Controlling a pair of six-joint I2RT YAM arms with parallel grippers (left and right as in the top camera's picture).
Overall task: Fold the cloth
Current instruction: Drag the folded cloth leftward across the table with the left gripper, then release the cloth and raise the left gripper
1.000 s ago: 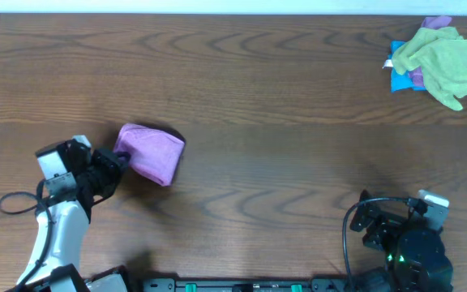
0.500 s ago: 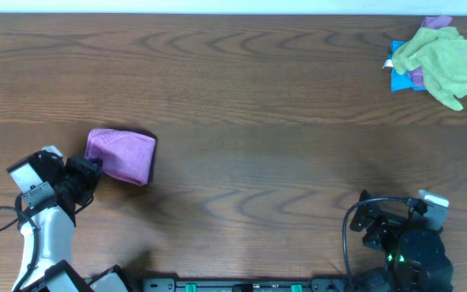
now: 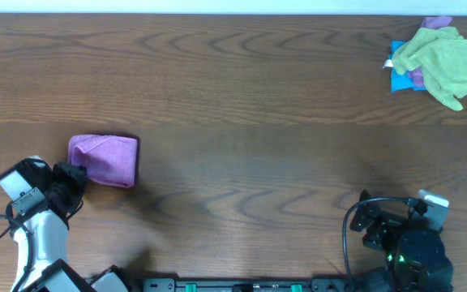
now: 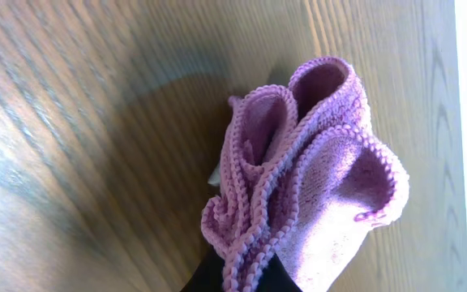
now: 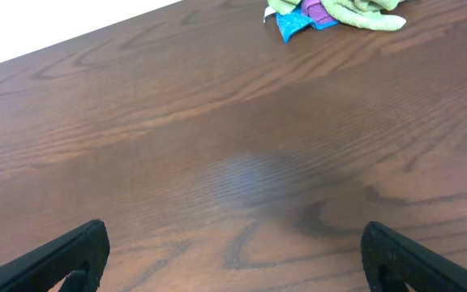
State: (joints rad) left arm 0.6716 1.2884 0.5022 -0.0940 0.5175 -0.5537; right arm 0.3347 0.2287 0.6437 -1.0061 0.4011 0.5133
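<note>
Seeing cloth [image 3: 104, 160] at front-left of table [image 3: 258, 97], bunched into a compact, roughly rectangular wad from overhead. Pinched at its near-left corner by left gripper [image 3: 78, 172], jaws pressed together on the fabric. From left wrist: gathered into several layers with looped, stitched edges showing, folds fanning up and away from the grip at bottom of frame. Can't tell whether hanging clear of the wood or resting on it; throwing a dark shadow on the wood to its left. Small white bit peeking out at left side of the folds, too small to identify. Over at front-right, well apart from cloth: right gripper [image 5: 233, 235] spread wide, nothing between the fingers [image 5: 63, 259], mostly bare wood ahead in right wrist view. Also spotting pile [image 3: 438, 57] of other cloths at far-right corner of table, yellow-green on top, blue and purple underneath, touching each other, far from both arms
</note>
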